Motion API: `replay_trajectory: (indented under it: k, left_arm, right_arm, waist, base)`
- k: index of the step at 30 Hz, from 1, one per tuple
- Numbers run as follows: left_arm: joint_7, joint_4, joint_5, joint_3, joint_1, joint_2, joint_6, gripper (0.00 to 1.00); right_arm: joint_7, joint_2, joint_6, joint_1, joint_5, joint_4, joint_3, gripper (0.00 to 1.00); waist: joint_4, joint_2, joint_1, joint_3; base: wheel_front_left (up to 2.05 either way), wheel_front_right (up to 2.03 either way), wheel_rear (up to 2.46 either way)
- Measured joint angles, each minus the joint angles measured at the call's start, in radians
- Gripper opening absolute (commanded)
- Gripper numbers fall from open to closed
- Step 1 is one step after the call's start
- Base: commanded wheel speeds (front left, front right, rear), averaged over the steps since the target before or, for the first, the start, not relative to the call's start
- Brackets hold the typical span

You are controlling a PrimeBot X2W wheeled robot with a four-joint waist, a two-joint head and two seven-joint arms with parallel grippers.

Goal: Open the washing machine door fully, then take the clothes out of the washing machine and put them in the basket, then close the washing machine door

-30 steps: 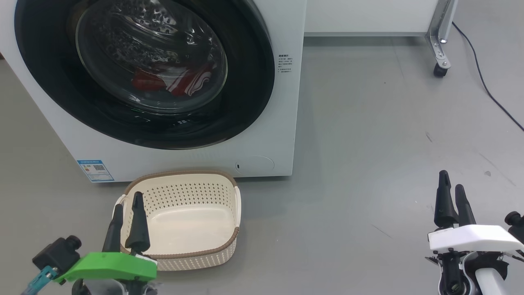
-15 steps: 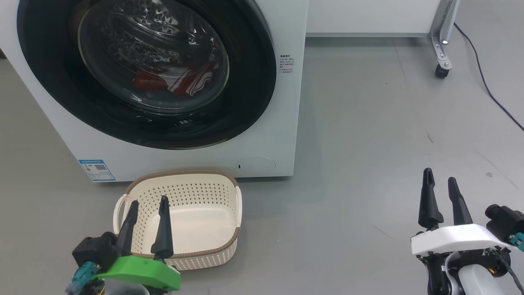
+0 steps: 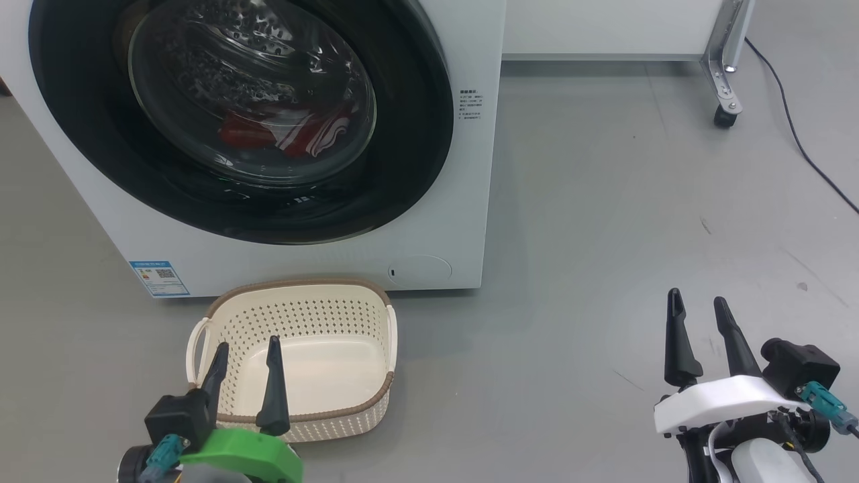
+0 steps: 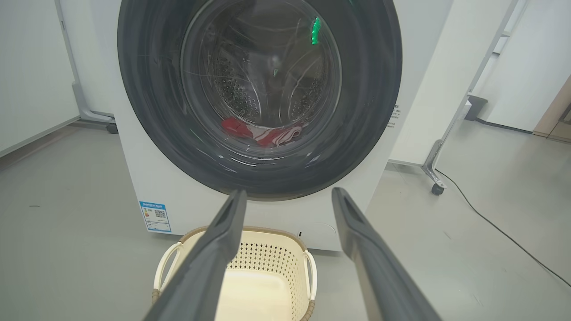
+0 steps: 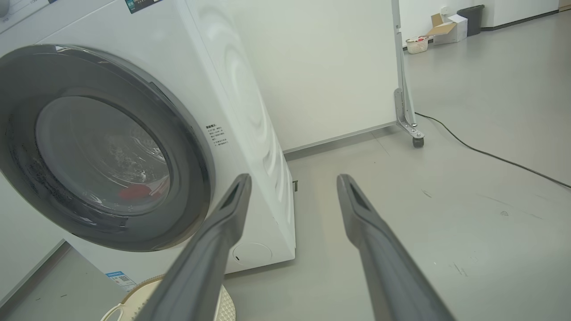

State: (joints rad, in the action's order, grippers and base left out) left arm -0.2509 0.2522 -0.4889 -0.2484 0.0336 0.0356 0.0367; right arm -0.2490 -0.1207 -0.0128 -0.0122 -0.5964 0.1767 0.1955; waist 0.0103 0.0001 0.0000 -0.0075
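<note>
The washing machine [image 3: 443, 221] stands at the upper left, its round black-rimmed door [image 3: 402, 168] shut flat against the front. Through the glass I see the clothes [image 3: 282, 134], red and red-and-white, lying low in the drum. The same clothes [image 4: 263, 131] show in the left wrist view behind the door [image 4: 366, 111]. The cream basket [image 3: 362, 402] sits on the floor before the machine, with nothing in it. My left gripper [image 3: 246, 345] is open, fingers over the basket's near rim. My right gripper [image 3: 696, 300] is open over bare floor, far right of the machine. The door [image 5: 192, 147] shows at a slant in the right wrist view.
A white panel on a wheeled metal leg [image 3: 721, 114] stands at the back right, and a black cable [image 3: 805, 161] runs across the grey floor there. A blue label [image 3: 158, 278] marks the machine's lower left corner. Open floor [image 3: 590, 235] lies right of the machine.
My left gripper has shifted right and down the view over the basket, turning its camera to the left side. My right gripper has moved left. Both stayed open.
</note>
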Motion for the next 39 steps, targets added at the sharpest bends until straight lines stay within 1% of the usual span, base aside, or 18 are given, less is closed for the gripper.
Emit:
replay_trajectory:
  k: [2,3,8,10,14,22,34,36,39]
  left_arm:
    - [0.0,0.006,0.015,-0.002,0.0,0.0,0.01,1.0]
    - [0.0,0.01,0.022,-0.003,0.0,0.0,0.012,1.0]
    - [0.0,0.037,0.06,-0.007,0.0,0.001,0.03,1.0]
    - [0.0,0.047,0.083,-0.008,0.0,0.001,0.034,1.0]
    - [0.0,0.063,0.096,-0.012,0.0,0.001,0.039,1.0]
    - [0.0,0.08,0.106,-0.017,0.0,0.001,0.051,1.0]
    - [0.0,0.09,0.102,-0.024,0.0,0.001,0.057,1.0]
    - [0.0,0.091,0.102,-0.026,0.0,0.001,0.057,1.0]
    - [0.0,0.093,0.093,-0.027,0.001,0.001,0.06,1.0]
  right_arm:
    - [0.002,-0.002,-0.001,0.0,0.007,0.009,0.005,1.0]
    - [0.002,-0.006,-0.008,0.0,0.016,0.013,0.009,1.0]
    - [0.011,-0.02,-0.022,-0.002,0.054,0.032,0.027,1.0]
    - [0.015,-0.025,-0.028,-0.006,0.067,0.04,0.033,1.0]
    - [0.019,-0.033,-0.042,-0.009,0.095,0.057,0.045,1.0]
    - [0.024,-0.03,-0.044,-0.012,0.097,0.072,0.055,1.0]
    - [0.029,-0.012,-0.044,-0.024,0.094,0.085,0.055,1.0]
    - [0.032,-0.012,-0.051,-0.025,0.094,0.088,0.055,1.0]
    - [0.032,-0.012,-0.051,-0.026,0.094,0.09,0.056,1.0]
  waist:
    - [0.0,0.0,0.0,0.0]
    - [0.0,0.0,0.0,0.0]
    - [0.0,0.0,0.0,0.0]
    - [0.0,0.0,0.0,0.0]
    - [0.001,0.0,0.0,0.001]
    - [0.003,0.0,0.0,0.0]
    - [0.003,0.0,0.0,0.0]
    - [0.003,0.0,0.0,0.0]
    - [0.003,0.0,0.0,0.0]
  base:
    - [0.0,0.0,0.0]
    - [0.0,0.0,0.0]
    - [0.0,0.0,0.0]
    - [0.0,0.0,0.0]
    - [0.0,0.0,0.0]
    - [0.0,0.0,0.0]
    - [0.0,0.0,0.0]
    - [0.0,0.0,0.0]
    - [0.0,0.0,0.0]
